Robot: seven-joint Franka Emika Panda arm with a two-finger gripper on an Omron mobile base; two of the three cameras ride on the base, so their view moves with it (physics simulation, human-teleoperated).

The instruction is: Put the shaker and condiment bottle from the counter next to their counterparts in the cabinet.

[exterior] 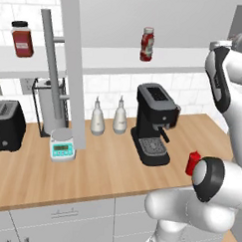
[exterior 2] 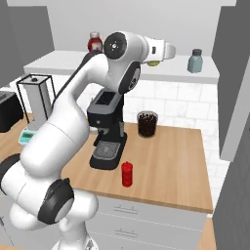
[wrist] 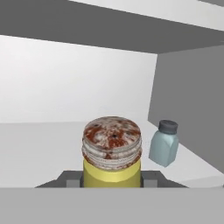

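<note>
Two fingers of the gripper [wrist: 112, 181] clamp the yellow-green shaker [wrist: 112, 151] by its body, held upright above the white cabinet shelf [exterior 2: 122, 66], with the pale blue shaker [wrist: 164, 143] standing near it to the right. Down on the wooden counter [exterior 2: 166, 161], the red condiment bottle [exterior 2: 127, 174] stands near the coffee machine [exterior 2: 107, 132].

Even, bright rendered light; soft shadows, slightly coarse, no glare
</note>
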